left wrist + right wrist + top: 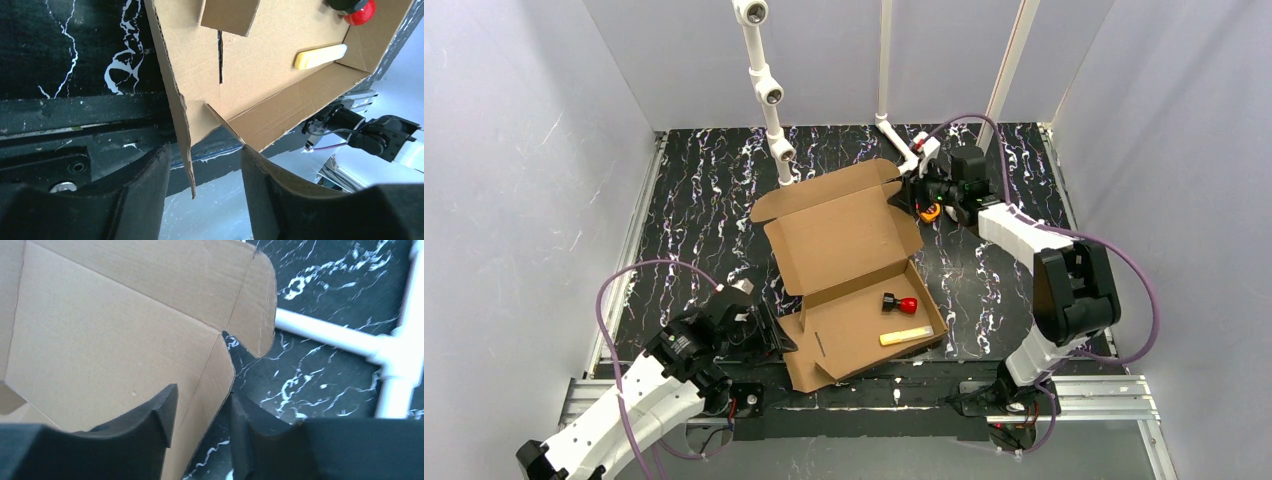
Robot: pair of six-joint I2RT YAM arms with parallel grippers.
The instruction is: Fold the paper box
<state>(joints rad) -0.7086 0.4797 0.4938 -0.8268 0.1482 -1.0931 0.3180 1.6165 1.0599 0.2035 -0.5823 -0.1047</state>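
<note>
Seen from above, the paper box [844, 250] lies between left gripper [769, 335] and right gripper [916, 200]. Its tray walls but the left one are up and its lid is not yet closed. Left wrist view: jaws released, astride its near corner flap. Right wrist view: jaws unclenched, astride its lid's side flap.

Black table [694, 200], veined white like marble. Bears the paper box [844, 240] near the middle, lid open (set askew to the table's edges). Bears also a white pipe frame [896, 137], just beside the box's far corner.
</note>
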